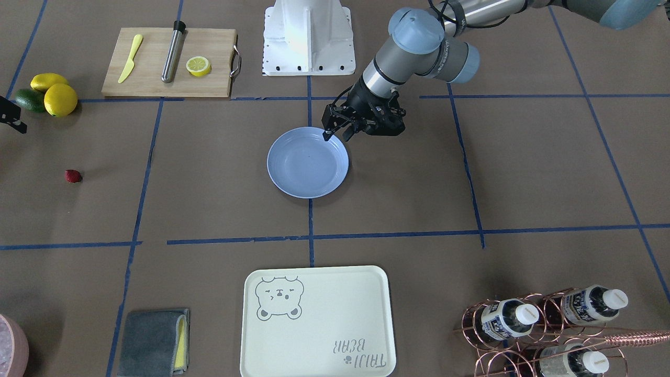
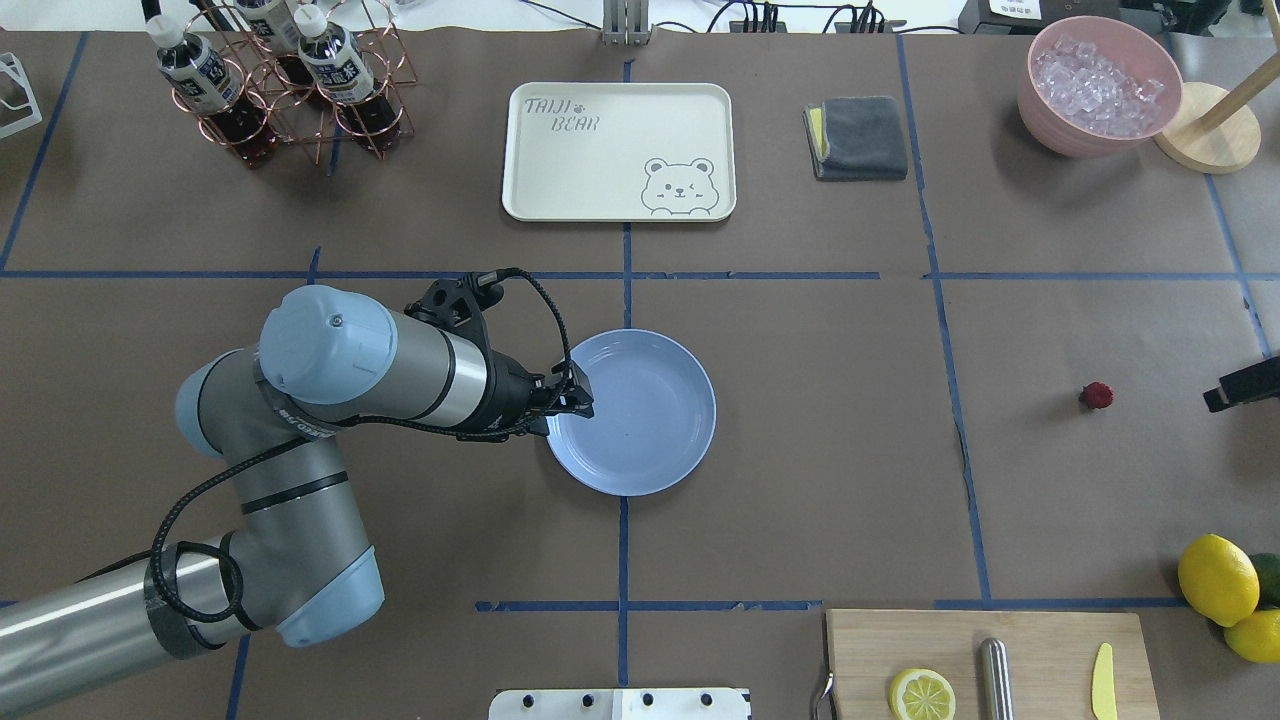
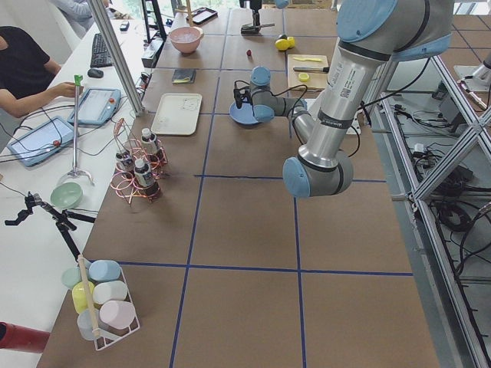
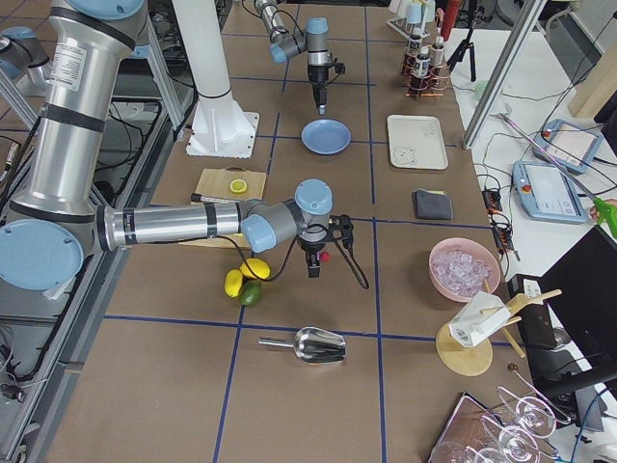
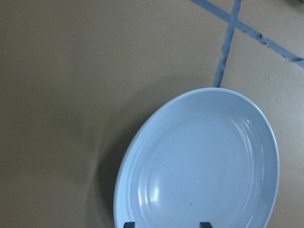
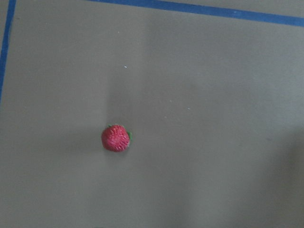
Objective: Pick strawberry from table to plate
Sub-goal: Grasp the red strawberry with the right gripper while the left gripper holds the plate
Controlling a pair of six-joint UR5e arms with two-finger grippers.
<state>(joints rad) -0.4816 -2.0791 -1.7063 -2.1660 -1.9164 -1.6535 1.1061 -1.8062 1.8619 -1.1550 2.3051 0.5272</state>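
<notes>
The strawberry lay on the table, well apart from the plate, at its three o'clock in the overhead view. It seemed light, soft and easy to bruise, best pinched gently across its wide middle. The right gripper was near it, wide open; the left gripper hung with fingers apart over the plate's nine o'clock rim.
</notes>
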